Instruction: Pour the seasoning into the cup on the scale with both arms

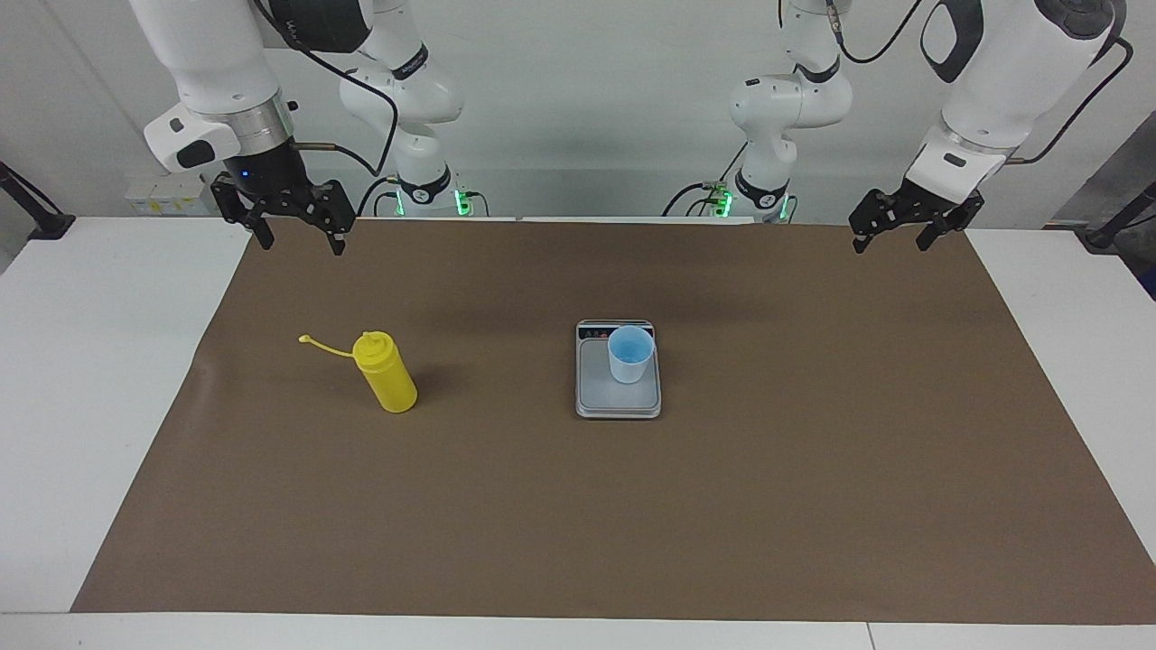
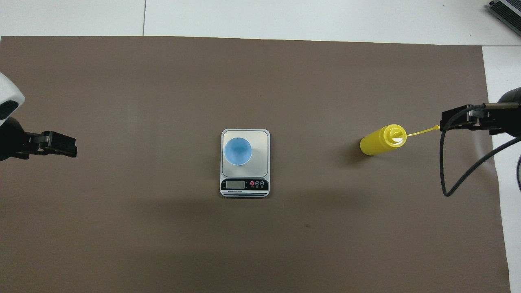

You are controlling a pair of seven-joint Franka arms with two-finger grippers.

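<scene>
The right gripper (image 1: 295, 226) is being held in the air over the mat, at the right arm's end of the table, with its fingers (image 1: 337, 240) spread wide and nothing between them. The left gripper (image 1: 892, 227) is being held over the mat at the left arm's end, its fingers also apart and empty, while that arm is waiting.

The scale (image 1: 618, 390) is being seen flat on the brown mat (image 1: 578, 506), midway between the two ends. Its dark display strip (image 2: 244, 184) is lying along the short edge nearest the robots, with a blank grey screen and three small round buttons beside it; the tiny print under them cannot be read. The light blue cup (image 1: 629, 354) is standing upright on the weighing plate, toward the left arm's side of the plate.

The yellow bottle (image 1: 386, 372) is standing upright on the mat, well apart from the scale, toward the right arm's end. Its small cap (image 1: 305, 339) is hanging out on a thin tether (image 1: 330, 348). No label is being shown on the bottle.
</scene>
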